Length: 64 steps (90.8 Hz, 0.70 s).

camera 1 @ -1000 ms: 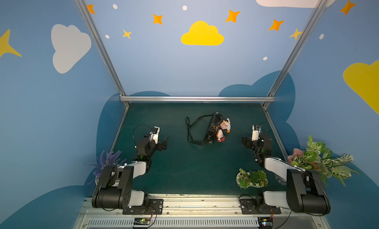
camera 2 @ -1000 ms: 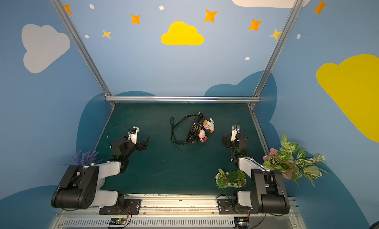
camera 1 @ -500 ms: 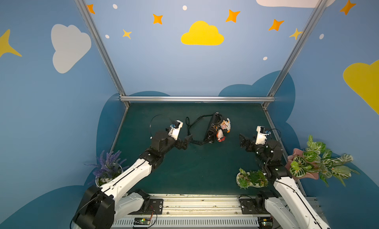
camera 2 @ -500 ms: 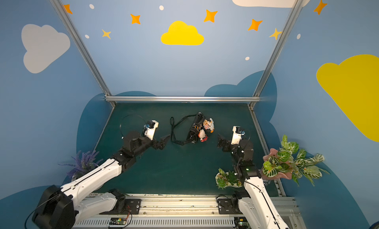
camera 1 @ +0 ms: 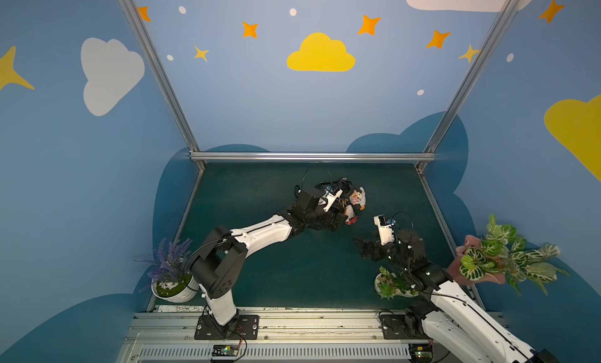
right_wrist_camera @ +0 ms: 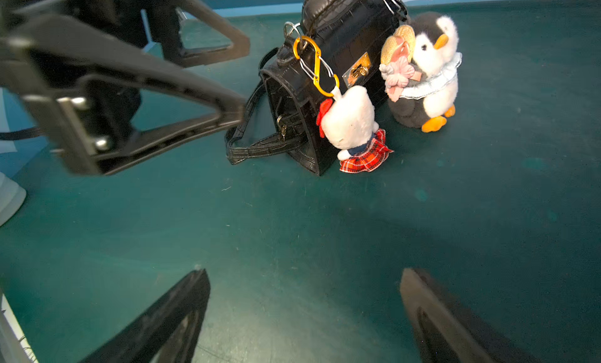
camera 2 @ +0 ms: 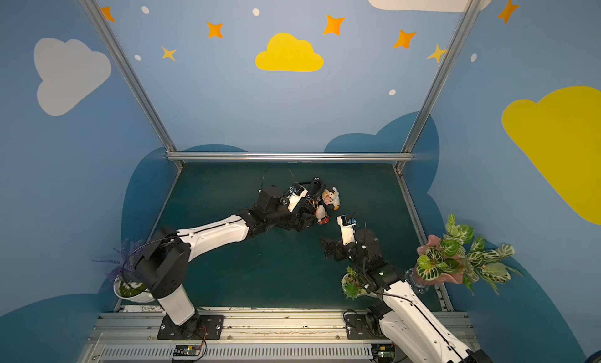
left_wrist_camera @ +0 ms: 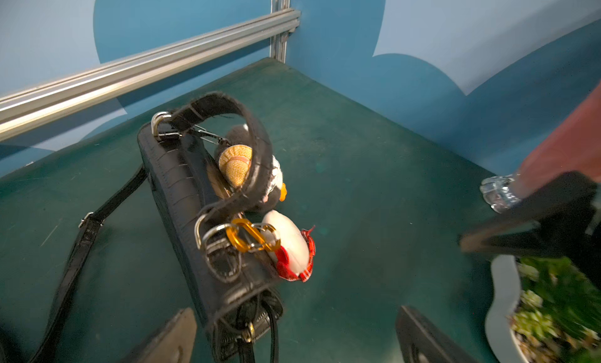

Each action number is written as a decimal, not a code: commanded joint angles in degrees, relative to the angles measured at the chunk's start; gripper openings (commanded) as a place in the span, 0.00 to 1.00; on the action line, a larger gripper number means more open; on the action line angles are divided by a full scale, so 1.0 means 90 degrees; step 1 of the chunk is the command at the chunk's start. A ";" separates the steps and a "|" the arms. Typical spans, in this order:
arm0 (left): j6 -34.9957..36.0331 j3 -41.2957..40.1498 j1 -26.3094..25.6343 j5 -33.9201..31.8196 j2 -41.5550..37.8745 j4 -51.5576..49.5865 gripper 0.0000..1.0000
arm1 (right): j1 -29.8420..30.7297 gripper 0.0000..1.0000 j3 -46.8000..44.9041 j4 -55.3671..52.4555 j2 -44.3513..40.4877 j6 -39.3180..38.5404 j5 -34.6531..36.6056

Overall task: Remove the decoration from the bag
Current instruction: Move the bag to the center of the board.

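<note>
One upright bag (right_wrist_camera: 351, 36), long axis front-to-back

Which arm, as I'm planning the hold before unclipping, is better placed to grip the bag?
Left. The left gripper, open, is right at the end of the bag, with the bag partly inside the opening. The right gripper, also open, stands apart over the mat, facing the decoration.

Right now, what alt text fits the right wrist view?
A black bag stands on a green table, a white plush hung from it by an orange clip, a penguin beside. The open left fingers point toward it; the open right fingers frame the foreground.
</note>
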 commanded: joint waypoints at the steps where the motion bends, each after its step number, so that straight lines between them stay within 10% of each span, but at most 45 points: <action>1: 0.0031 0.0733 0.0044 -0.0462 0.0624 -0.0204 1.00 | 0.0052 0.98 -0.0079 -0.0055 -0.0211 -0.0121 0.0226; 18: -0.0102 0.1532 0.0155 -0.0832 0.1441 -0.0267 0.98 | 0.0049 0.98 -0.0223 -0.0082 -0.0679 -0.0223 0.0466; 64: -0.0075 0.1004 0.0189 -0.0518 0.1019 -0.0466 0.31 | 0.0046 0.98 -0.0720 0.0224 -0.1450 -0.0166 0.1128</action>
